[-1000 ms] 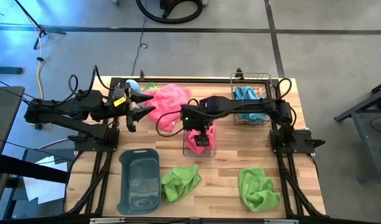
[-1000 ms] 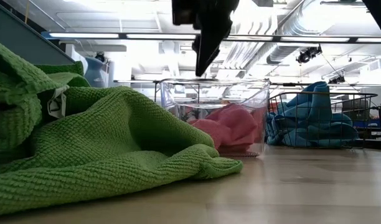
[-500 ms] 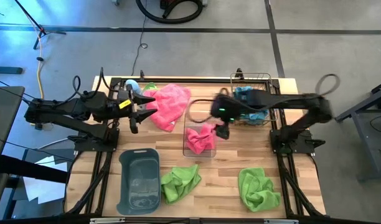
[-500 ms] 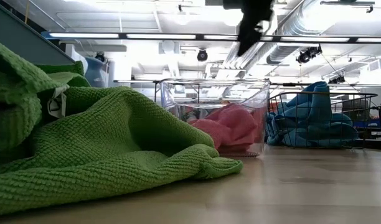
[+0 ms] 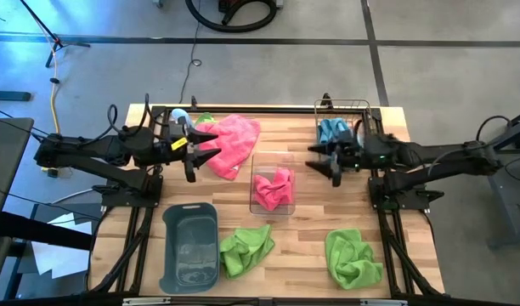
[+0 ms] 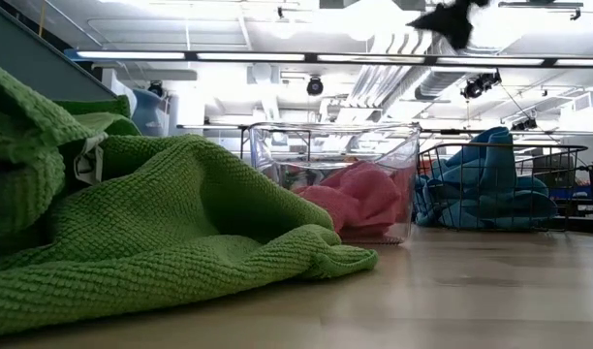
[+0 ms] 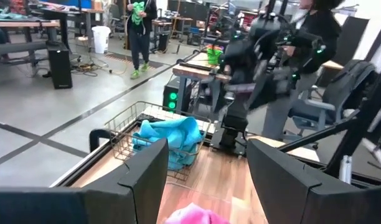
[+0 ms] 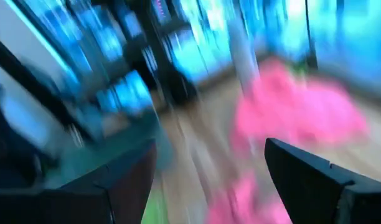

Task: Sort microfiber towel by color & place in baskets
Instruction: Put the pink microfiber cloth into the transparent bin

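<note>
A large hot pink towel point(image 5: 232, 142) lies spread at the table's far middle. My left gripper point(image 5: 199, 150) is open just left of it, fingers level and pointing right; I cannot tell whether it touches. Another pink towel point(image 5: 274, 189) lies crumpled in the clear bin point(image 5: 258, 166). Light blue towels point(image 5: 332, 130) fill the wire basket point(image 5: 362, 106) at the far right. My right gripper point(image 5: 323, 164) is open and empty, held high between bin and basket; it shows at the low view's top point(image 6: 453, 17). Two lime green towels point(image 5: 247, 248) point(image 5: 353, 258) lie near the front edge.
The dark grey tub point(image 5: 190, 248) stands at the front left with no towel in it. A pale blue bottle point(image 5: 180, 115) stands at the far left behind my left gripper. A green towel point(image 6: 151, 233) fills the low view's left. Bare wood lies between the bin and the right green towel.
My right gripper has risen from over the clear bin and swung toward the table's right edge, ending beside the wire basket; the pink towel stays crumpled in the bin. My left gripper has crept right toward the large pink towel.
</note>
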You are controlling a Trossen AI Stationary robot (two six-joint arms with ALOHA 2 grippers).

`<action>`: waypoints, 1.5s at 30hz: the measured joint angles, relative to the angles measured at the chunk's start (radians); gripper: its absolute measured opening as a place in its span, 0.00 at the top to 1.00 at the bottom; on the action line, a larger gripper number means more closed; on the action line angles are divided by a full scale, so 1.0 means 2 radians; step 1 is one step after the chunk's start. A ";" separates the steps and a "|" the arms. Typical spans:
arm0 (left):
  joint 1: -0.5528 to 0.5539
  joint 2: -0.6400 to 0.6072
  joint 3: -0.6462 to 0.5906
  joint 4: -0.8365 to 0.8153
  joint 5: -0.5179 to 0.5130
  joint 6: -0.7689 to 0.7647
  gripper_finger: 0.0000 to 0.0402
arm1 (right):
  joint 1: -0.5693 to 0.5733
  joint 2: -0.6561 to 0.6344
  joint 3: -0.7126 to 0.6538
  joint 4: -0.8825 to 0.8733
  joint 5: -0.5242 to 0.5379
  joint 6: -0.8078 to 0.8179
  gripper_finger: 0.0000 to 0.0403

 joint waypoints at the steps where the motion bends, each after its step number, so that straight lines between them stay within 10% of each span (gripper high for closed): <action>1: 0.000 0.000 0.000 -0.001 -0.002 0.002 0.49 | 0.000 -0.004 -0.010 0.047 0.005 -0.013 0.27; 9: 0.000 0.002 0.000 0.023 -0.003 -0.005 0.49 | 0.000 0.026 -0.009 0.143 0.008 -0.167 0.27; 24: 0.001 0.030 0.003 0.018 -0.053 0.017 0.49 | 0.000 0.072 0.022 0.151 0.021 -0.171 0.27; 35: 0.137 0.156 0.195 -0.278 0.005 0.008 0.42 | 0.000 0.072 0.022 0.151 0.036 -0.171 0.27; 45: 0.268 0.304 0.205 -0.404 0.133 -0.019 0.37 | 0.000 0.072 0.022 0.150 0.037 -0.165 0.27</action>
